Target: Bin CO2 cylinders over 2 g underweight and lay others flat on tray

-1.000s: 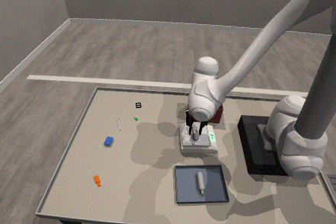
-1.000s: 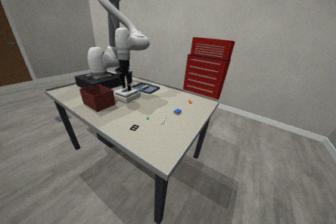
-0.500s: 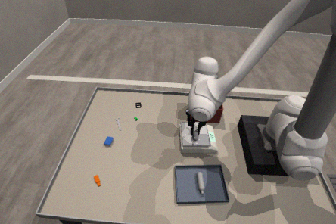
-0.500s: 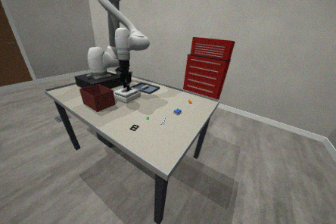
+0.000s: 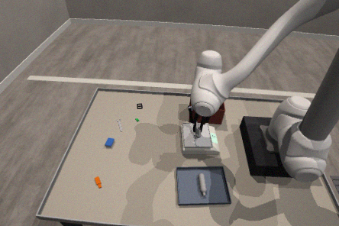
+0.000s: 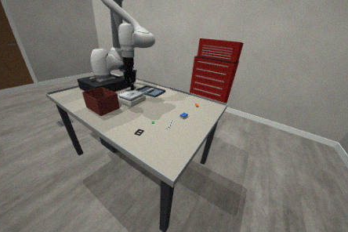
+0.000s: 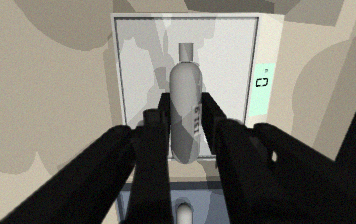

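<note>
My gripper (image 7: pixel 185 105) is shut on a grey CO2 cylinder (image 7: pixel 185 110) with a stamped label on its side, held over the white scale. The scale's green display (image 7: pixel 262 82) sits at its right edge. In the top view the gripper (image 5: pixel 198 131) stands over the scale (image 5: pixel 199 139). A second cylinder (image 5: pixel 202 183) lies flat in the blue-grey tray (image 5: pixel 206 183) in front of the scale. The dark red scrap bin (image 6: pixel 100 100) stands beside the scale, mostly hidden behind the arm in the top view.
A black base block (image 5: pixel 260 150) carries the arm at the right. Small objects lie on the left of the table: a blue block (image 5: pixel 110 142), an orange piece (image 5: pixel 98 182), a green bit (image 5: pixel 137 120), a black marker (image 5: pixel 139 106). A red tool cabinet (image 6: pixel 215 70) stands behind the table.
</note>
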`<act>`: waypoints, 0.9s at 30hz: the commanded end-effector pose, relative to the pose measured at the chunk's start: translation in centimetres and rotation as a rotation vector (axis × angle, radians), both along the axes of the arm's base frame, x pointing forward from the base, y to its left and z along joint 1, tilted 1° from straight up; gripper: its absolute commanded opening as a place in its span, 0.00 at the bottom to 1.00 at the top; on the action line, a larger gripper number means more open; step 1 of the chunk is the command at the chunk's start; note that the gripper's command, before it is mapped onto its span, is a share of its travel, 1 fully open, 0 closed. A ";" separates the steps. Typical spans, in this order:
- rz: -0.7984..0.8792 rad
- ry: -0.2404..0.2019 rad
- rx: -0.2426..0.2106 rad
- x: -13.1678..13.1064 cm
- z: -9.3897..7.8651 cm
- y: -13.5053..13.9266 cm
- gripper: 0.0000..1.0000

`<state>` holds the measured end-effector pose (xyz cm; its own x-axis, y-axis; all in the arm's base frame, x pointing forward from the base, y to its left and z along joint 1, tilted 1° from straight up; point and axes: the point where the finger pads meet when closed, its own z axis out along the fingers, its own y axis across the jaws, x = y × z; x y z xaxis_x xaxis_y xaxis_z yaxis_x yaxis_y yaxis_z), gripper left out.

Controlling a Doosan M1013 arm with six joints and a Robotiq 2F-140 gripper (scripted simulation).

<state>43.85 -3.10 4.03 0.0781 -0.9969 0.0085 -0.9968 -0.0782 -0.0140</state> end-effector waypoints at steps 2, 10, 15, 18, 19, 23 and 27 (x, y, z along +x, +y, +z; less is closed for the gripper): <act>0.004 -0.003 0.002 0.1 3.4 0.0 0.10; 0.004 -0.003 0.003 0.1 6.9 0.1 0.10; 0.004 -0.003 0.003 0.0 7.9 0.1 0.10; 0.004 -0.001 0.003 -0.1 7.9 0.1 0.10; 0.004 0.001 0.004 -0.1 7.8 0.1 0.10; 0.004 0.001 0.004 -0.1 7.7 0.1 0.10; 0.001 0.001 0.004 -0.1 7.7 -0.2 0.10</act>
<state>43.72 -3.11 11.58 0.0786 -0.9969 0.0093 -0.9968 -0.0787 -0.0139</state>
